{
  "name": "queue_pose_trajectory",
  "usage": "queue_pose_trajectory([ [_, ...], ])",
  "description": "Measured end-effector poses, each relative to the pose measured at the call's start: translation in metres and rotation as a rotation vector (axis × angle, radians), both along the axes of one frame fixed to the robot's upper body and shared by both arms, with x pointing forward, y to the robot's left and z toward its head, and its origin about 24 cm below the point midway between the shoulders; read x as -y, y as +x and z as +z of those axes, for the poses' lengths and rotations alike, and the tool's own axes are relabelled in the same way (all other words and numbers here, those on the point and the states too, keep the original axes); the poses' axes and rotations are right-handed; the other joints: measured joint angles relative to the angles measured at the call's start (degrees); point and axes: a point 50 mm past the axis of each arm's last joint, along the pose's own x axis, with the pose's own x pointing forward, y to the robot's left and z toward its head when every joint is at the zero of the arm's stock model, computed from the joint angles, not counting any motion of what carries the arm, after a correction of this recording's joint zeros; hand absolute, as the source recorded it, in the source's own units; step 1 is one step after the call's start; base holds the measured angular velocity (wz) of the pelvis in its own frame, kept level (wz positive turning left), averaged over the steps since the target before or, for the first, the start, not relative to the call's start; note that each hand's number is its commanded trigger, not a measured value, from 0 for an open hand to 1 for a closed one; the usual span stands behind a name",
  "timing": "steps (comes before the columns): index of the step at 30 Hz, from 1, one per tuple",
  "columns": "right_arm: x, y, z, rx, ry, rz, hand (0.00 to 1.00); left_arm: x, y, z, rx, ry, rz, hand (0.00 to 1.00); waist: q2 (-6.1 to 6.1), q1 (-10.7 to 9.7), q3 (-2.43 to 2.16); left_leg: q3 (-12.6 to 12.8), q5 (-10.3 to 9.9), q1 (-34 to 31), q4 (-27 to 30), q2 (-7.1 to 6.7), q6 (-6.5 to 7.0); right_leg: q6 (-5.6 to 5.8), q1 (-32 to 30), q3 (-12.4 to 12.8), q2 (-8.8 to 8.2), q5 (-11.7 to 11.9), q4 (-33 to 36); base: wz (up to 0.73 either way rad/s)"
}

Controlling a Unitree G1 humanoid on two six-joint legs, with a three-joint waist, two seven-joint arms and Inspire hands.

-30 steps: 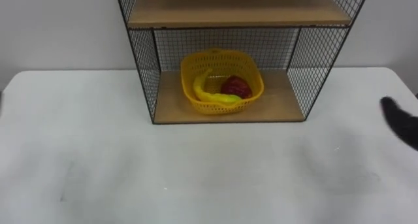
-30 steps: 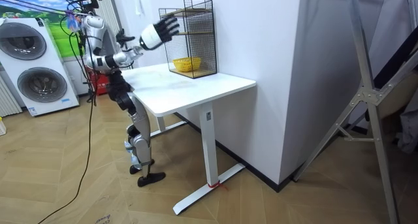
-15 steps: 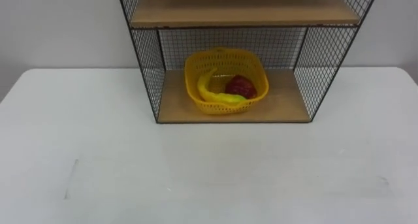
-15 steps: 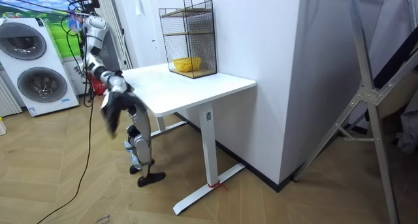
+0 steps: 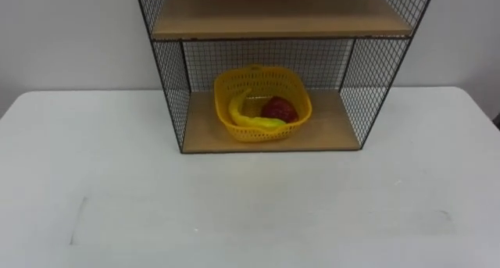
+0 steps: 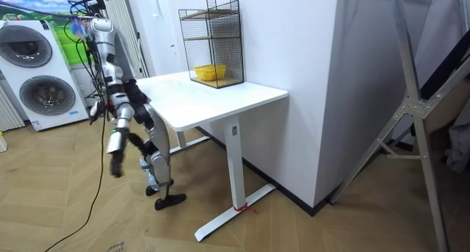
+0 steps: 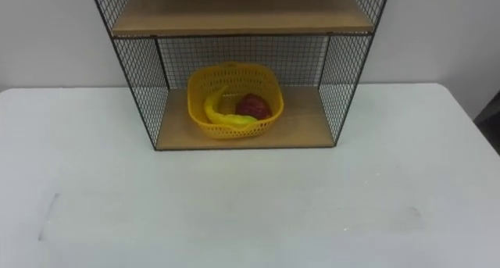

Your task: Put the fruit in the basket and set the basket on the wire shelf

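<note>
Yellow basket [image 5: 258, 133] sits on the bottom board of the wire shelf [image 5: 169, 87], left of centre and near the front edge. Inside it, a banana [image 5: 248, 118] curves along the left and front wall. A dark red fruit [image 5: 280, 109] lies just right of it, touching. The upper board [image 5: 273, 16] is bare. Shelf stands at the far edge of the white worktop [image 5: 234, 209], against the wall.

Room view: the robot stands at the worktop's end on the room view's left, facing the shelf. Right arm hangs low beside its legs. Right robot hand [image 6: 116, 166] is a dark blur; cannot tell whether the fingers are spread or curled.
</note>
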Motion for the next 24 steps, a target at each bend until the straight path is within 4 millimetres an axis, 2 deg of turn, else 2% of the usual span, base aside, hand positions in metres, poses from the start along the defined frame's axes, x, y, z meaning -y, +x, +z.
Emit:
queue_pose_trajectory([
  [2, -0.004, 0.022, -0.008, -0.023, 0.118, 0.245, 0.00, 0.008, 0.017, -0.010, -0.045, -0.186, -0.329, 0.00, -0.09, 0.03, 0.02, -0.08, -0.06, 0.65, -0.03, 0.09, 0.08, 0.23, 1.02, -0.49, -0.01, 0.18, -0.99, 0.18],
  [5, -0.012, 0.042, -0.016, -0.044, 0.252, 0.468, 0.00, 0.014, 0.049, -0.023, -0.065, -0.335, -0.618, 0.00, -0.16, -0.14, 0.20, -1.16, 0.46, 1.25, -0.25, -0.03, -0.74, 0.27, 2.53, -1.29, 0.13, 0.69, -2.58, 0.14],
  [6, -0.013, 0.045, -0.017, -0.047, 0.275, 0.507, 0.00, 0.015, 0.057, -0.025, -0.058, -0.352, -0.664, 0.00, -0.17, -0.14, 0.21, -1.19, 0.54, 1.22, -0.24, -0.02, -0.86, 0.28, 2.58, -1.37, 0.15, 0.70, -2.72, 0.07],
  [8, -0.016, 0.050, -0.020, -0.065, 0.343, 0.614, 0.00, 0.013, 0.087, -0.029, -0.028, -0.370, -0.812, 0.00, -0.19, -0.21, 0.26, -1.20, 0.60, 1.28, -0.21, 0.02, -0.88, 0.18, 2.51, -1.16, 0.29, 0.63, -2.61, -0.04],
  [11, -0.020, 0.053, -0.022, -0.083, 0.410, 0.686, 0.00, 0.011, 0.111, -0.030, 0.003, -0.356, -0.926, 0.00, -0.20, -0.71, 0.56, -1.20, 0.68, 1.42, -0.21, 0.04, -0.72, 0.01, 2.60, -1.07, 0.44, 0.50, -2.64, -0.03],
  [14, -0.024, 0.052, -0.024, -0.123, 0.472, 0.768, 0.00, 0.011, 0.118, -0.030, 0.002, -0.366, -0.980, 0.00, -0.30, -1.05, 0.86, -1.08, 0.71, 1.49, -0.21, 0.07, -0.54, 0.02, 2.56, -0.95, 0.56, 0.48, -2.64, -0.02],
  [17, -0.026, 0.052, -0.024, -0.151, 0.513, 0.819, 0.00, 0.014, 0.113, -0.032, -0.041, -0.415, -1.002, 0.00, -0.33, -1.20, 1.09, -1.01, 0.70, 1.42, -0.21, 0.08, -0.52, 0.04, 2.43, -0.90, 0.54, 0.46, -2.65, 0.00],
  [24, -0.031, 0.054, -0.026, -0.190, 0.579, 0.910, 0.00, 0.020, 0.097, -0.033, -0.077, -0.496, -1.007, 0.00, -0.28, -1.24, 1.14, -1.00, 0.75, 1.35, -0.21, 0.09, -0.41, 0.04, 2.38, -0.92, 0.52, 0.46, -2.64, 0.00],
])
